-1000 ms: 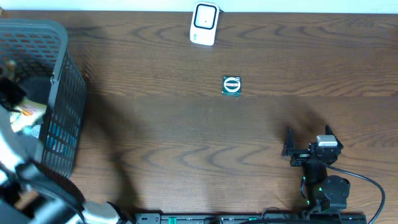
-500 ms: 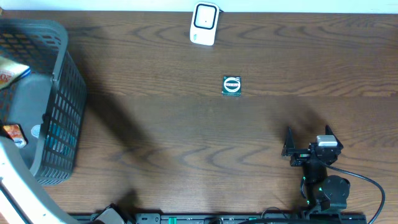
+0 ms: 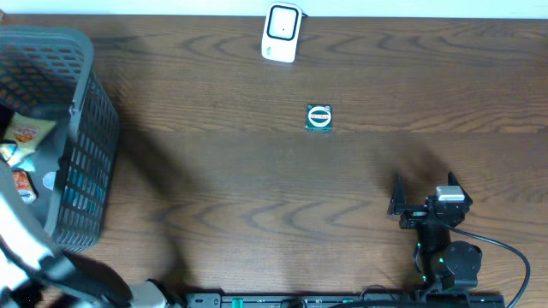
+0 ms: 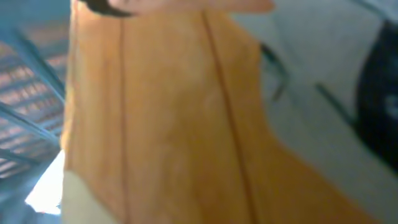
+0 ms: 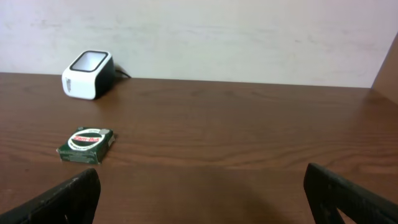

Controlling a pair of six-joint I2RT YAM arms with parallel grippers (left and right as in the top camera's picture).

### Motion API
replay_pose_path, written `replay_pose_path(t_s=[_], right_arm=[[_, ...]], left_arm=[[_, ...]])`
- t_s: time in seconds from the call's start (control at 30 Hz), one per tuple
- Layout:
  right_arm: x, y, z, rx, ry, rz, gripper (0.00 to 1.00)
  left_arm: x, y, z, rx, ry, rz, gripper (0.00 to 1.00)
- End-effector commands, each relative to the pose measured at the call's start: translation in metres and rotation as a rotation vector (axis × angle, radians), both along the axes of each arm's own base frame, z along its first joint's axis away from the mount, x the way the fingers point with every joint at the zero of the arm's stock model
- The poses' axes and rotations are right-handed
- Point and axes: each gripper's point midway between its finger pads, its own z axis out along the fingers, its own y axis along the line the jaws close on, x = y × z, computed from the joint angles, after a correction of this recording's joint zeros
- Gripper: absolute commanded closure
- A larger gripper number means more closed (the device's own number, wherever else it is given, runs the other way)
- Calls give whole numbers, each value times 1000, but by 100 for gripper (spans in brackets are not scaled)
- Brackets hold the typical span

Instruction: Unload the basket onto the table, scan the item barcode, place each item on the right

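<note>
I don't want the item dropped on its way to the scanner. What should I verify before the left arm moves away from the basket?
1. The left gripper is shut: ok, though it is outside the overhead view.
2. Firm hold on the orange packet: cannot tell; it fills the left wrist view, blurred.
3. Barcode facing outward: cannot tell.
4. The white scanner is unobstructed: ok, it stands alone at the table's far edge.
5. The right gripper is out of the way: ok, open, low near the front edge.
6. The green box is off the path: probably ok; it lies apart, in front of the scanner.
</note>
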Motion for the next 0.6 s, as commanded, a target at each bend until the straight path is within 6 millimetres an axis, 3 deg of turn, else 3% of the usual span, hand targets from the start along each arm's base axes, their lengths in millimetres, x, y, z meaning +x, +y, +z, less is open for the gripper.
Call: replay_pose_path(t_s=[0.0,0.2,0.27,0.37,0.43,0.57], right_arm=[[0,2,-1,-5,0,10,1],[0,2,-1,-5,0,10,1],[0,2,-1,-5,0,10,1],[0,2,-1,-5,0,10,1],[0,2,-1,-5,0,10,1],[0,2,-1,-5,0,10,1]], left_arm=[[10,-1,32,52,-93,-41,93],[7,-8,115,152,-338,2,92],[-2,-4,121,197,-320,30,92],[-13,4,96,202,-196,69,92],[-19,8,62,149,-92,99,92],[-12,7,-1,20,31,74,92]])
